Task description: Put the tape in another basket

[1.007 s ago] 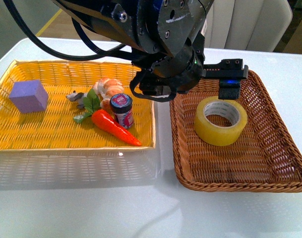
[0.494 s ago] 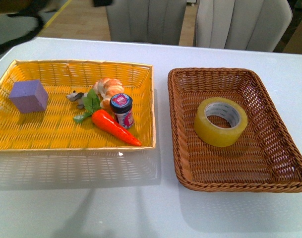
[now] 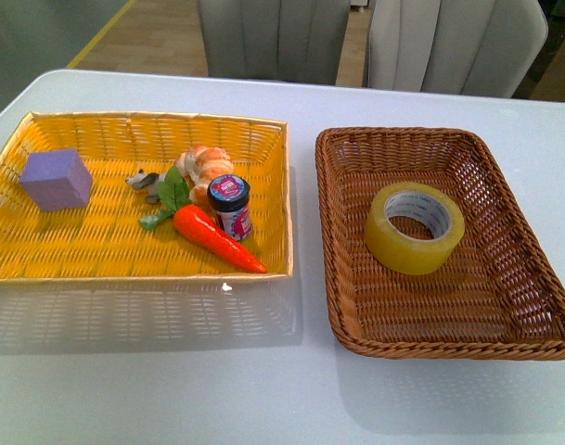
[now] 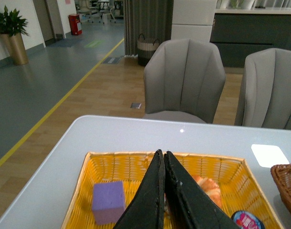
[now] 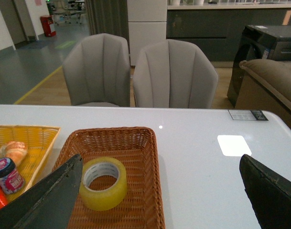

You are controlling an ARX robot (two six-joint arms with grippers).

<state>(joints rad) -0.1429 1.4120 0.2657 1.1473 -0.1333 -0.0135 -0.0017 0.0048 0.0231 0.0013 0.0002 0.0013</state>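
1. A white worktop (image 3: 263, 389) stands in an open office area, with grey upholstered chairs (image 4: 186, 81) drawn up at its far edge and a wood-and-grey floor beyond.
2. The tape (image 3: 414, 227), a yellowish translucent roll with a white core, lies flat on the floor of the basket (image 3: 505, 176), the brown wicker tray on the right of the worktop; it sits toward the middle, nearer the far end, apart from the sloping walls.
3. The right wrist view shows the same roll (image 5: 102, 183) inside the brown tray (image 5: 145, 143), hole facing up.
4. Just beside it to the left, the two rims close but not touching, sits a yellow basket (image 3: 78, 125).
5. The yellow basket holds a purple cube (image 3: 56, 179) at its left end, and near its right side a cluster: a toy carrot (image 3: 215, 237), a small jar with a dark lid (image 3: 230, 206), a bread roll (image 3: 203, 167), a green leaf (image 3: 173, 192) and a small grey figure (image 3: 143, 180), too small to identify.
6. The left pincer (image 4: 163, 164) is held up level short of the yellow basket, its black fingers pressed together and clenched on nothing.
7. The right pincer (image 5: 159, 191) is held up level short of the brown tray, fingers (image 5: 49, 198) spread wide, released and apart from the roll.
8. Neither arm appears in the front view.
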